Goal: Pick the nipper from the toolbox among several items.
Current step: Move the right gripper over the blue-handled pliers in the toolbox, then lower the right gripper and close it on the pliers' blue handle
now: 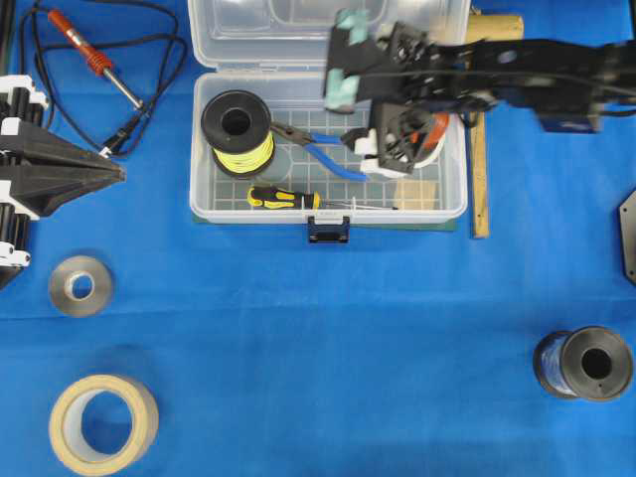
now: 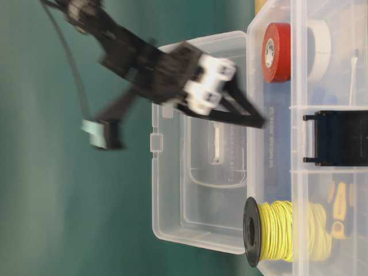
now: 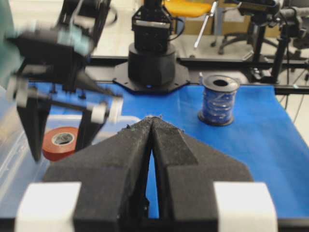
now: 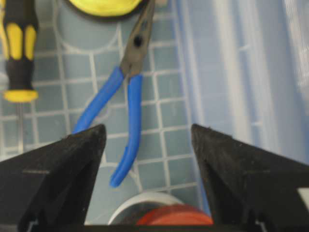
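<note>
**Toolbox contents and both hands, right hand over the open case**

- Toolbox [image 1: 204,149]: clear plastic case, lid folded back, dark blue latch at its front wall; stands on the blue-covered bench [image 1: 328,338].
- Nipper [image 1: 318,147]: blue curved handles, slim dark jaws; lies flat on the grid floor near the middle of the case. Its jaw tips point toward the yellow wire spool [image 1: 238,131] and end just beside it; its handles run toward the red tape roll [image 2: 277,52].
- Screwdriver [image 1: 283,199]: yellow-and-black handle, lies along the front wall, apart from the nipper.
- Right hand [image 4: 148,159]: above the right half of the case, fingers spread wide, nothing between them. In its own camera the handle ends of the nipper lie below the gap, nearer the left finger; no contact is visible.
- Left hand [image 3: 152,145]: parked at the bench's left edge, fingers pressed together, holding nothing.
- Outside the case: soldering iron [image 1: 94,62], metal ring [image 1: 80,285], beige tape roll [image 1: 103,423], dark wire spool [image 1: 584,364].
</note>
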Available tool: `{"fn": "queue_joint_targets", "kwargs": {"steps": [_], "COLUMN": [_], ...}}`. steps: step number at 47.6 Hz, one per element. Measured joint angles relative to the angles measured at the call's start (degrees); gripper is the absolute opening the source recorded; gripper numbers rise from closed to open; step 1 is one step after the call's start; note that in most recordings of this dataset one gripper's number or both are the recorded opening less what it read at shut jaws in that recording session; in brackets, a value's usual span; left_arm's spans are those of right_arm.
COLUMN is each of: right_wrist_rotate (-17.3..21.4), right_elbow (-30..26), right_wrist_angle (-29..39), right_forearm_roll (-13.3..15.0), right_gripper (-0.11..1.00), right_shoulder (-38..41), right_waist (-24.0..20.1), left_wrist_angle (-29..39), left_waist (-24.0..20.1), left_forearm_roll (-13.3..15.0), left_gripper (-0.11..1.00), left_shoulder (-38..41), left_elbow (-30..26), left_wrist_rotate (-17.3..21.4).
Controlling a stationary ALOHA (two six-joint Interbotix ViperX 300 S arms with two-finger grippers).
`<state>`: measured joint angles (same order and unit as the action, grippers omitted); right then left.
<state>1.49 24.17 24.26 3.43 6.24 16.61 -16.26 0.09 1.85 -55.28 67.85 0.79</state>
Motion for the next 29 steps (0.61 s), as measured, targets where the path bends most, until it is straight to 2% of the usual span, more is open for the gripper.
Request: {"fn": "queue_joint_targets", "kwargs": {"steps": [22, 26, 29], "right_wrist_rotate": [-1.32, -1.76, -2.55], "right_elbow": [-4.75, -5.36, -5.54], "right_wrist_angle": [0.09, 0.09, 0.09], "right_forearm_roll": [0.35, 0.35, 0.35], "right_gripper": [0.69, 0.60, 0.45], "right_shoulder": [11.69, 12.22, 12.30], "right_waist": [0.97, 0.97, 0.88], "left_wrist_angle": [0.18, 0.18, 0.18], "left_waist": [0.00, 0.00, 0.00], "left_forearm_roll": [0.00, 0.00, 0.00], "left_gripper": [0.00, 0.00, 0.00], "left_shoulder": [0.18, 0.18, 0.18], "left_elbow": [0.09, 0.00, 0.00], "left_wrist_rotate": [-0.09, -0.18, -0.26]}}
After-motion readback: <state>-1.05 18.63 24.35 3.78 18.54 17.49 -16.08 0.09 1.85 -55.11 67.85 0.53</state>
